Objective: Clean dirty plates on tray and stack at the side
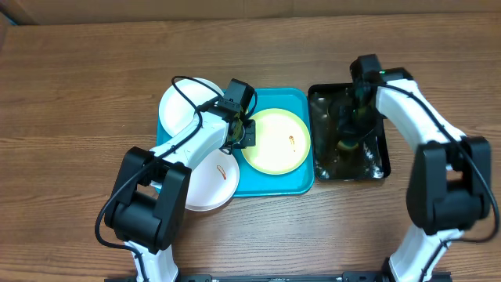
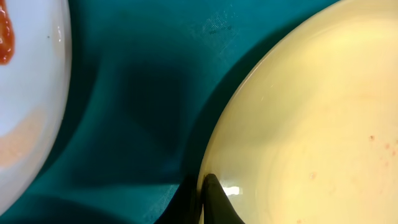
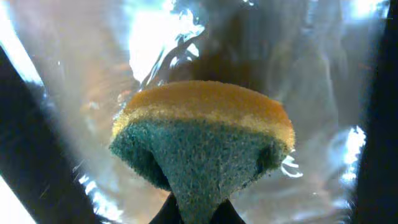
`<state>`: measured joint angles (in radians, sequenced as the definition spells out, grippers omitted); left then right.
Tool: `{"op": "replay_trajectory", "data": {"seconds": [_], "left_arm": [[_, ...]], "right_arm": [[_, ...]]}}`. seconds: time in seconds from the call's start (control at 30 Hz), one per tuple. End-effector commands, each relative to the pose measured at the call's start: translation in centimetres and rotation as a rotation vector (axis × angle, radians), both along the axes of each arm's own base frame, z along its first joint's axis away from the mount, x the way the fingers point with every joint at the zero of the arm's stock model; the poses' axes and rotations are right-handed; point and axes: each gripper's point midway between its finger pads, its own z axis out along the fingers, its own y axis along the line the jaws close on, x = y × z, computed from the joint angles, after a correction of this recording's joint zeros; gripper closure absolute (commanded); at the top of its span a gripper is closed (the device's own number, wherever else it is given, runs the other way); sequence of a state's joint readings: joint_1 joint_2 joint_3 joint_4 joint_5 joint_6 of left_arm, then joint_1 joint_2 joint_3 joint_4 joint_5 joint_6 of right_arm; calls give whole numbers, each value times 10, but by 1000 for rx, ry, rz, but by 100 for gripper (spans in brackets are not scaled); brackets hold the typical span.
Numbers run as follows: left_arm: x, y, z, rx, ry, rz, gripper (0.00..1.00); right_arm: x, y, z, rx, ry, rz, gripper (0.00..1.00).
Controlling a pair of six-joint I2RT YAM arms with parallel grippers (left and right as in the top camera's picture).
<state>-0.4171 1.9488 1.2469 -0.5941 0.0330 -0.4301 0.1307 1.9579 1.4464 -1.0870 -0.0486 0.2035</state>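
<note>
Now your right gripper (image 3: 199,213) squeezes the sponge (image 3: 202,137) over the black tray (image 1: 377,169); left gripper (image 1: 241,133) at the edge of the green-rimmed plate (image 1: 275,142), grip unclear.

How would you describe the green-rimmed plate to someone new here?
Find the turquoise tray, left of the black tray. The plate lies in its right half. Only it has a lime-green rim; the far plate and near plate leftward are plain white.
</note>
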Motion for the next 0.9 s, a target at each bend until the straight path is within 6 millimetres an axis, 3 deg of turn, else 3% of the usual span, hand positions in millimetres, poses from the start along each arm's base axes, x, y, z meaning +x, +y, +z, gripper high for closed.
{"op": "replay_trajectory", "data": {"seconds": [0.0, 0.1, 0.17, 0.2, 0.27, 0.3, 0.43, 0.5, 0.67, 0.87], "left_arm": [[-8, 11, -13, 10, 56, 122, 96], [-9, 9, -13, -22, 76, 184, 94], [-9, 7, -13, -27, 76, 181, 75], [-9, 7, -13, -27, 75, 180, 58], [-8, 8, -13, -23, 70, 171, 49], [-7, 7, -12, -21, 63, 153, 51], [-7, 7, -12, -10, 54, 100, 84], [-8, 8, -13, -8, 61, 101, 95], [-9, 8, -13, -6, 65, 102, 96], [-11, 10, -13, -2, 76, 113, 96]], "right_arm": [[14, 1, 42, 11, -118, 23, 96], [11, -1, 40, -1, -108, 24, 96], [11, -1, 40, -1, -106, 29, 96], [11, 0, 40, -2, -107, 35, 96], [10, 2, 40, -3, -107, 51, 96], [9, 3, 40, -4, -106, 64, 96], [8, 2, 39, -14, -102, 86, 96], [7, 3, 39, -13, -97, 87, 96], [5, 2, 39, -10, -85, 22, 96], [4, 9, 39, -11, -88, 61, 96]]}}
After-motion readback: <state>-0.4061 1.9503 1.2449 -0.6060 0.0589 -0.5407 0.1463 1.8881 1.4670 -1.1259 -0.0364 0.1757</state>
